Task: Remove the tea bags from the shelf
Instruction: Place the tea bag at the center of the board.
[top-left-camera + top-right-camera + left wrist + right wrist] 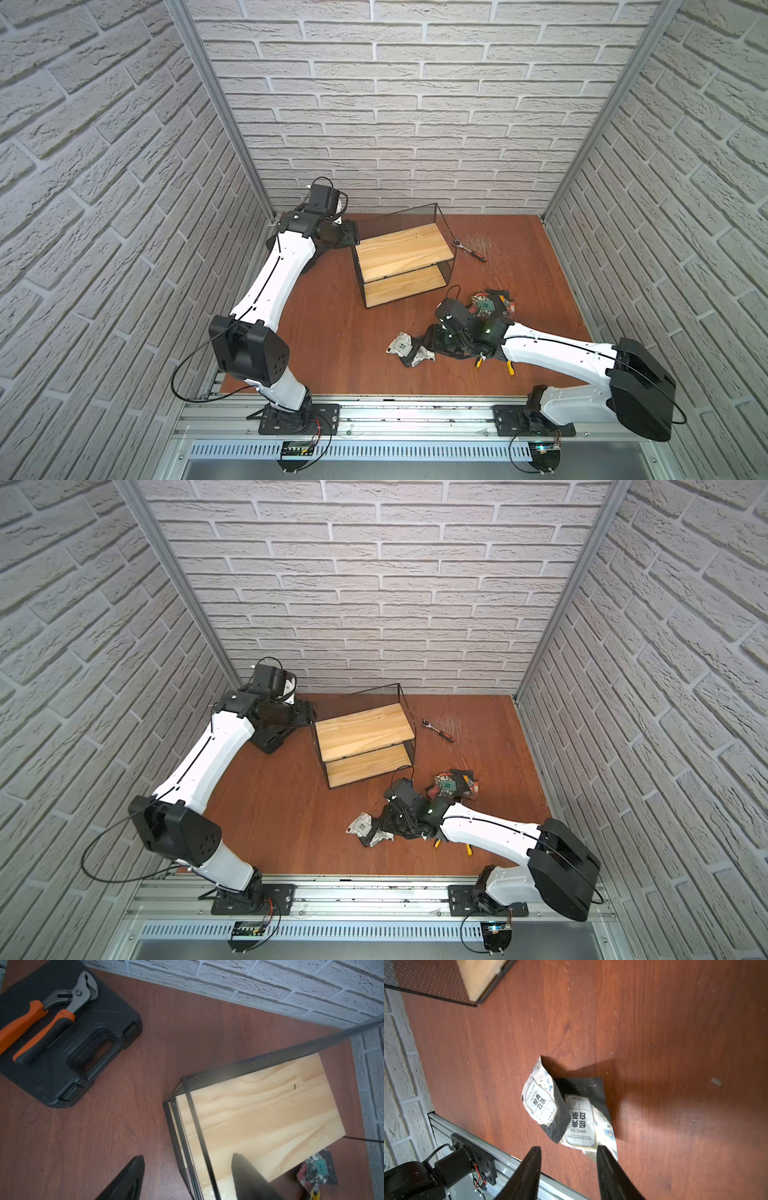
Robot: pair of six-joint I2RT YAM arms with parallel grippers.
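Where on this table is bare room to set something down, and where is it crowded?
Free: the wide table strip between the left arm, the shelf and the white-grey tea bags; also both shelf boards. Crowded: beside the right arm, tea-bag pile and pliers.

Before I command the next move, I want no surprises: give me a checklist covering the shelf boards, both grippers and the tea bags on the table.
1. Two-tier shelf of light pine boards in black wire mesh, upper board bare: ok.
2. Lower board: the visible strip is bare, the rest is hidden under the upper board: cannot tell.
3. Left gripper open and empty, above the shelf's corner: ok.
4. Right gripper open and empty: ok.
5. Crinkly white-grey printed tea bags lying on the reddish-brown wooden table, just ahead of the right gripper: ok.
6. Mixed pile of red, green and black tea bags on the table, off the shelf: ok.
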